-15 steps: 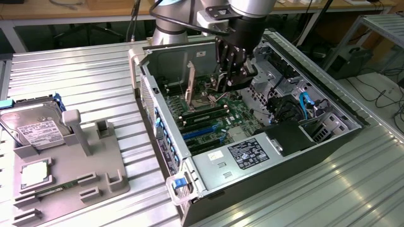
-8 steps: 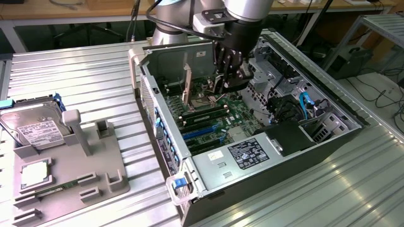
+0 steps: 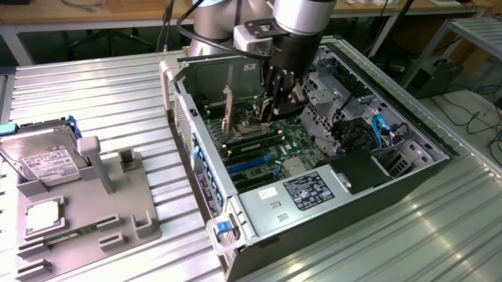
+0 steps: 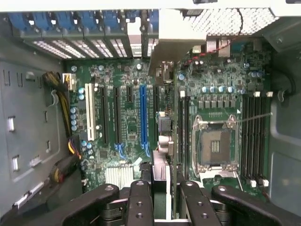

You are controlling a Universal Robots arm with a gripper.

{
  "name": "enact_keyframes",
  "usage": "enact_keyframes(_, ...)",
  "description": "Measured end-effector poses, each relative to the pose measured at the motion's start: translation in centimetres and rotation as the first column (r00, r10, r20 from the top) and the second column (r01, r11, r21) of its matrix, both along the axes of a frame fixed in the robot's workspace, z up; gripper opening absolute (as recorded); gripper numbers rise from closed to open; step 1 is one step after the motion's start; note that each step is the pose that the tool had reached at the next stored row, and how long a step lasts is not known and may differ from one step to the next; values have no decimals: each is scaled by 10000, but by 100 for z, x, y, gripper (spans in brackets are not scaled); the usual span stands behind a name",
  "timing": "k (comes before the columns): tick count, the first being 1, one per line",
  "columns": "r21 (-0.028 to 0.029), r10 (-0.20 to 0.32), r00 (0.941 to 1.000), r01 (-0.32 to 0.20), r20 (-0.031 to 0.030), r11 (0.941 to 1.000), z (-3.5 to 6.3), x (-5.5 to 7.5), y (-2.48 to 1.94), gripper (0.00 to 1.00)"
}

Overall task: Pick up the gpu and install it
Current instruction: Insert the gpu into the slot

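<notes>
Over motherboard [image 4: 128,123] inside open case [image 3: 353,235]; gripper [image 4: 164,186] pinching gpu [image 4: 162,141] (upright, edge-on); near blue slot [image 4: 143,113].

Hard drive [image 3: 39,157] leans in a grey holder [image 3: 117,202] — slatted metal table [image 3: 94,94] beneath.

Robotics lab or workshop: ribbed aluminium table [image 3: 94,88], opened computer case [image 3: 314,255], grey parts fixture [image 3: 117,202], wooden workbenches [image 3: 79,13] behind.

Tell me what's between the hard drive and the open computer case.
In the exterior view, past the hard drive stand the grey holder's upright posts, then bare slatted table up to the computer case.
</notes>
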State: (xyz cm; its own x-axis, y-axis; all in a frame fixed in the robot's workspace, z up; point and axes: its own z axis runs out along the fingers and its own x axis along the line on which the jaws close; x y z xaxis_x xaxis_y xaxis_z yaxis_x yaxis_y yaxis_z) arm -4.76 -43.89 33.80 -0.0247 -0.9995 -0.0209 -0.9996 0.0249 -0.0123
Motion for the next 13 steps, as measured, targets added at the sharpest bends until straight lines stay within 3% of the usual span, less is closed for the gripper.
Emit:
enact_keyframes(3,0,1,10000,-1,0,10000,-53,-53,-6,28)
enact_keyframes(7,1,-1,10000,1,1,10000,-94,-62,-109,28)
enact_keyframes(13,1,1,10000,-1,-1,10000,-189,-155,-110,28)
